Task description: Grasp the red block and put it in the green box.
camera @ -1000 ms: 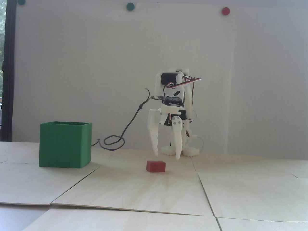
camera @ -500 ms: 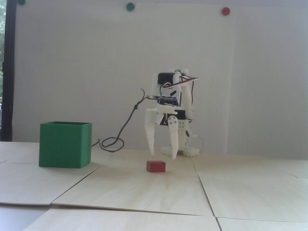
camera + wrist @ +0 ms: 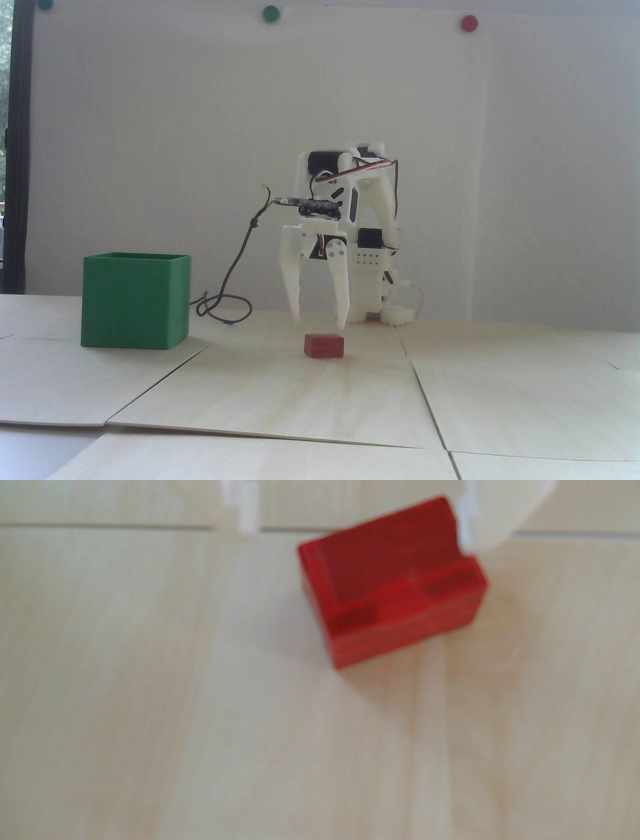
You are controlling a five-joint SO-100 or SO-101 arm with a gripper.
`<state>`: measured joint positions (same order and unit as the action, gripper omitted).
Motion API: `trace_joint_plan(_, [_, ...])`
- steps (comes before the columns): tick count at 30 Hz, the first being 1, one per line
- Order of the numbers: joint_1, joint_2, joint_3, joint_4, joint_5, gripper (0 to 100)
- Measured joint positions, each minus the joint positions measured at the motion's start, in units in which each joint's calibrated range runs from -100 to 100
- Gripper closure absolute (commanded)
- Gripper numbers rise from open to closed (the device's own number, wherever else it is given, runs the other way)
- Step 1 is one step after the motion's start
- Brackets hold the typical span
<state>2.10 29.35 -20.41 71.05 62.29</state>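
- A pale wooden tabletop [image 3: 320,395] is seen before a white wall.
- The white hand [image 3: 319,320] is held open, fingertips down, just above the red block [image 3: 324,345].
- The green box [image 3: 135,300] is placed well apart, at the fixed view's left.

Gripper [image 3: 320,322] hangs w/ jaws spread just above the red block [image 3: 324,346], a gap btwn tips and block top. Bare table [image 3: 280,390] btwn block and green box [image 3: 135,300], well apart to the left in fixed view. Black cable [image 3: 225,305] loops on table near box's right side.
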Motion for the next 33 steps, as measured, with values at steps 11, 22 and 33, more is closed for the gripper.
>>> trace_joint_plan(11, [0.0,0.0,0.0,0.0,0.0,79])
trace_joint_plan(22, [0.0,0.0,0.0,0.0,2.52,79])
trace_joint_plan(33, [0.0,0.0,0.0,0.0,4.62,79])
